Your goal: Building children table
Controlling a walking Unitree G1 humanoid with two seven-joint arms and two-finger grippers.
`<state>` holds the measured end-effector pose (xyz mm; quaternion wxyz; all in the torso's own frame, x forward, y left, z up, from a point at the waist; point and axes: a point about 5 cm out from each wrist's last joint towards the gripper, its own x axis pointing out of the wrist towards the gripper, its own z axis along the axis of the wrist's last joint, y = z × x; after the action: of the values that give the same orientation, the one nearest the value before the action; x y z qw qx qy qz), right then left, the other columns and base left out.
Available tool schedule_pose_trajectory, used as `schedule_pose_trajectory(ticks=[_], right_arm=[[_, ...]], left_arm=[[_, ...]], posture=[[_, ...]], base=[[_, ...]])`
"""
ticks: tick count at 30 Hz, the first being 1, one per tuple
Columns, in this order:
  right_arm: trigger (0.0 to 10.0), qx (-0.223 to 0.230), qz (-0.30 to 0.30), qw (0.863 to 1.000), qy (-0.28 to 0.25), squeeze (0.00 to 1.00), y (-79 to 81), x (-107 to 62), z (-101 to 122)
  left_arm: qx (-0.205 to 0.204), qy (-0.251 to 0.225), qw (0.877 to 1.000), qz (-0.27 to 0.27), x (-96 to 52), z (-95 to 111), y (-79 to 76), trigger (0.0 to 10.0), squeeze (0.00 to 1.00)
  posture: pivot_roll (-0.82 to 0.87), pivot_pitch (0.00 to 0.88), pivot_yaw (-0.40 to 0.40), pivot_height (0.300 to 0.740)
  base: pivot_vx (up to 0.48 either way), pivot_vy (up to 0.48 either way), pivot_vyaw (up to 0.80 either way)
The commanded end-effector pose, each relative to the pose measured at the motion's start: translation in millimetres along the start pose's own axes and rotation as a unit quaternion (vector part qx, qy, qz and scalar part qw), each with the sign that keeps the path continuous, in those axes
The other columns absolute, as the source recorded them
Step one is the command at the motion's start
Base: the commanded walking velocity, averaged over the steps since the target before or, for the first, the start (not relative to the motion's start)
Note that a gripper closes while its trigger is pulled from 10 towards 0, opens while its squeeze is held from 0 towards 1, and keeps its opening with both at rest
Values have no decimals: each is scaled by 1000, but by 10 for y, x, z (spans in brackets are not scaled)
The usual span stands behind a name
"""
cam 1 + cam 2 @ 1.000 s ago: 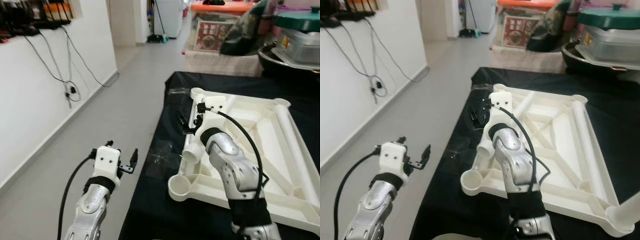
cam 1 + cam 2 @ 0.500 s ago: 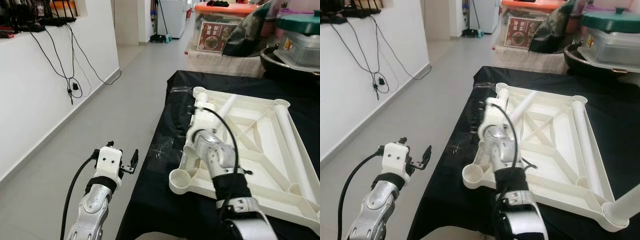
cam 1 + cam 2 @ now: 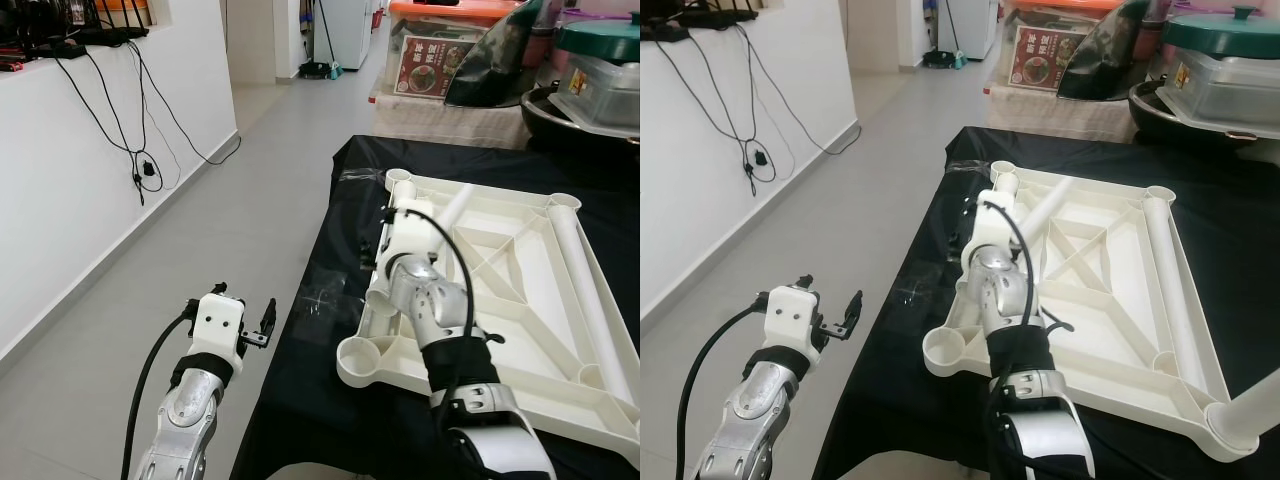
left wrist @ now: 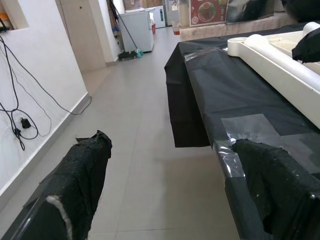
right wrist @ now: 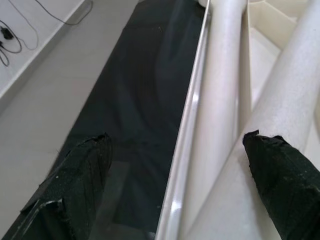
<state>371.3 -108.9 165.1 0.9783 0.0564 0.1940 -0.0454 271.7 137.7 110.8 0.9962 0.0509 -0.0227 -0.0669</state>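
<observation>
The white upside-down children's table (image 3: 500, 270) lies on the black counter (image 3: 330, 400), near its left edge. The right end effector (image 3: 385, 235) hangs open over the table's left rail. The left end effector (image 3: 243, 318), open too, floats above the wide grey floor (image 3: 230, 210).

A cream-white table frame (image 3: 520, 290) lies on a glossy black cloth (image 3: 330, 400) at the picture's right, over a pale grey floor (image 3: 230, 240), beside a white wall (image 3: 60, 190) strung with black cables (image 3: 140, 130)
</observation>
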Motion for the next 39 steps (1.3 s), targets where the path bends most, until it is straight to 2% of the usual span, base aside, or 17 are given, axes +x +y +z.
schedule_pose_trajectory(ticks=[1,2,5,17,23,27,32,37,39], right_arm=[[10000,8,-22,999,43,0,-62,33,-213],[10000,17,-45,998,46,0,-141,54,-231],[10000,26,-68,996,47,0,-227,75,-238],[10000,10,-73,995,63,0,-251,68,-340],[10000,-2,-67,995,79,0,-215,65,-428],[10000,-7,-59,992,108,0,-203,80,-568],[10000,-16,-47,992,118,0,-172,91,-600],[10000,-27,-9,986,166,0,-67,122,-635],[10000,-28,-5,986,166,0,-55,126,-609]], left_arm=[[4,2,1000,-5,12,-22,-18,10000,0],[3,3,1000,-3,10,-23,-18,10000,0],[3,2,1000,-2,7,-25,-18,10000,0],[3,5,1000,-3,9,-40,-36,10000,0],[4,7,1000,-4,5,-52,-42,10000,0],[5,8,1000,-2,12,-56,-39,10000,0],[7,9,1000,-3,15,-61,-40,10000,0],[10,10,1000,-5,33,-65,-52,10000,0],[11,10,1000,-5,35,-65,-55,10000,0]], posture=[[-9,0,-63,740],[-8,0,-64,740],[-8,0,-63,740],[-14,0,-67,740],[-19,0,-70,740],[-19,0,-72,740],[-19,0,-72,740],[-35,0,-78,740],[-32,0,-86,740]], base=[[0,0,0],[0,0,0],[0,0,0],[0,0,0],[0,0,0],[0,0,0],[0,0,0],[0,0,0],[0,0,0]])
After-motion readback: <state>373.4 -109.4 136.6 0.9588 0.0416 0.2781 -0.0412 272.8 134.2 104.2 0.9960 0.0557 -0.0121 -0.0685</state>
